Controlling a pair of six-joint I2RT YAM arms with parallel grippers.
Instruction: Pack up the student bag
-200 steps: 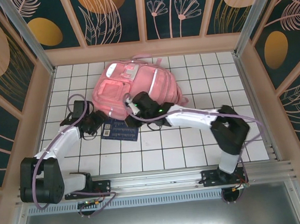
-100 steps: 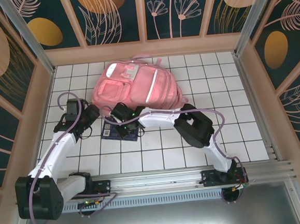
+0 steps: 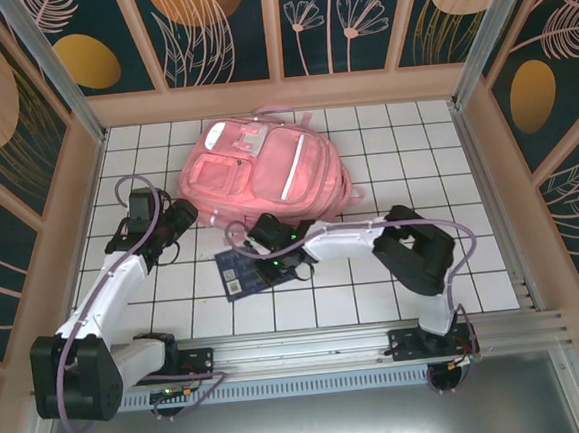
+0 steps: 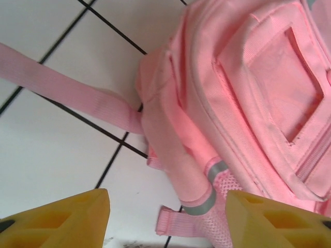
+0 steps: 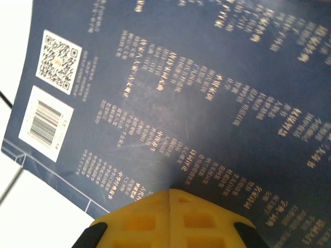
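Fingers (image 4: 57, 219) of the left gripper (image 3: 175, 221) stand spread with nothing between them, just off the student bag's (image 3: 276, 167) near-left corner, facing its mesh side pocket (image 4: 220, 219) and a loose strap (image 4: 67, 85). The right gripper's (image 5: 169, 217) 2 fingers are clenched together at the edge of a dark blue book (image 3: 244, 272), which lies just on the near side of the bag. Whether a cover is pinched between them I cannot tell. The bag lies flat on the tiled table (image 3: 383, 129), front pockets up. It looks soft, light and floppy: the fabric will likely fold and slide, not lift as 1 piece. The best holds are probably the webbing strap, a zipper edge or a pocket lip, pinched deep.
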